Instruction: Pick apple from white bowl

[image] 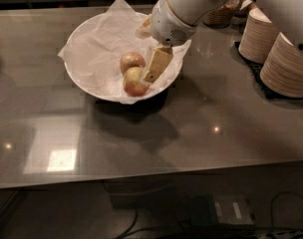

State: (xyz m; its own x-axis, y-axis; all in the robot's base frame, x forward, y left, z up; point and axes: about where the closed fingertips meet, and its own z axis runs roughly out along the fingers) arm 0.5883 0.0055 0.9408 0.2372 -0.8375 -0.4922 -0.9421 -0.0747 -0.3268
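Inside the white bowl (pixel 86 86), your gripper (pixel 148 54) hangs with fingers (pixel 156 66) spread wide, one just beside the front apple (pixel 134 82). That spread suits straddling it.

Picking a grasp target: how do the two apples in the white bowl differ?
Front apple lies nearer the white bowl's front rim, by the tip of the gripper; rear apple sits deeper in. Front apple looks yellower, rear apple pinker. Both rest on the tissue, close together.
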